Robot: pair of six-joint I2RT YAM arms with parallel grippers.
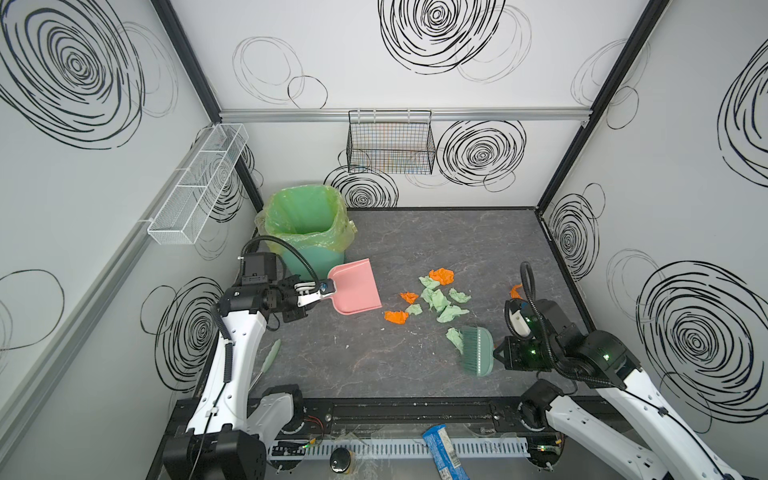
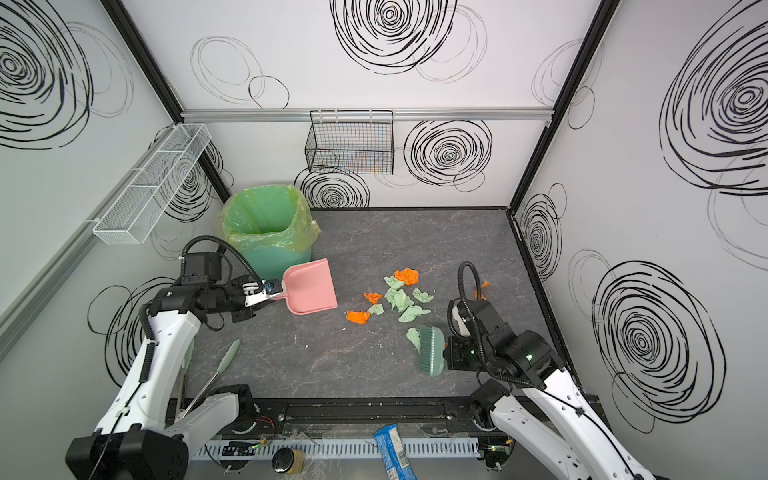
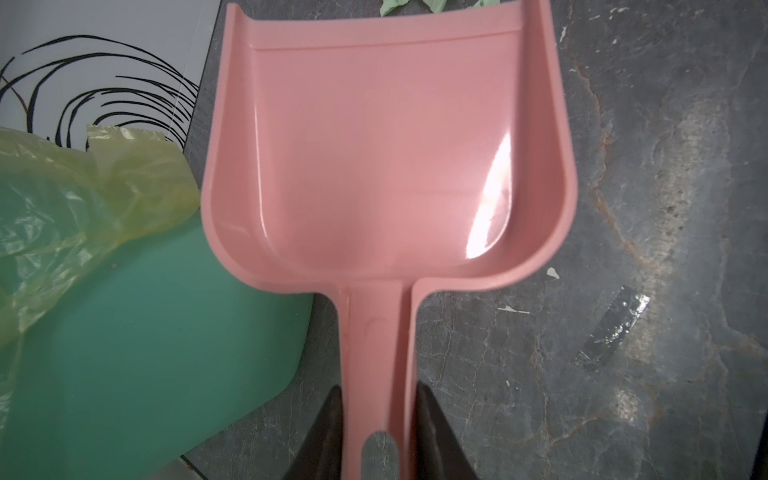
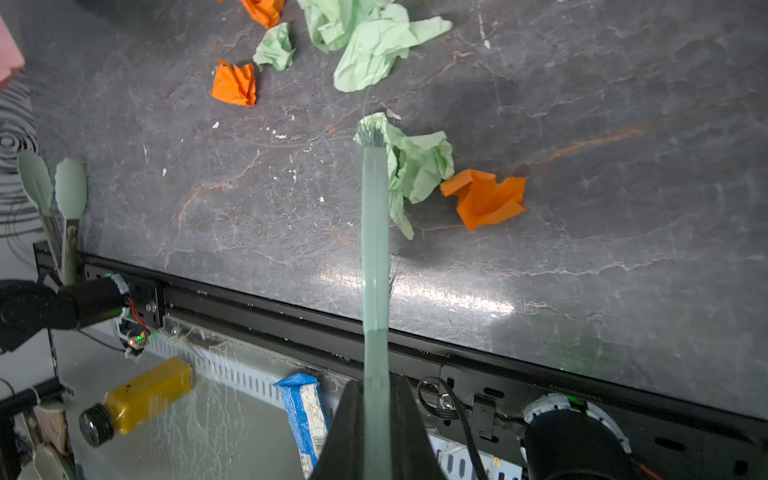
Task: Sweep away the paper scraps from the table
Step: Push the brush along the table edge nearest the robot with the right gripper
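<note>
Paper scraps [image 1: 435, 299] litter the table [image 1: 374, 361]; blue packet's [image 1: 442, 454] print blurred.

The bin [image 1: 309, 255] is standing at the far left corner of the table [image 1: 374, 357], with the dustpan [image 1: 355, 286] held just before it. The paper scraps [image 1: 436, 299] are clustering right of the dustpan; the brush [image 1: 478, 351] is held in my right gripper before them, seemingly touching the nearest scrap.

No word, number or brand could be read in any view. The blue packet [image 4: 305, 415] lying past the front edge of the table [image 4: 540, 124] bore a pale printed panel, and the yellow bottle [image 4: 145, 395] near it showed faint print. Both were too blurred and small to make out.
</note>
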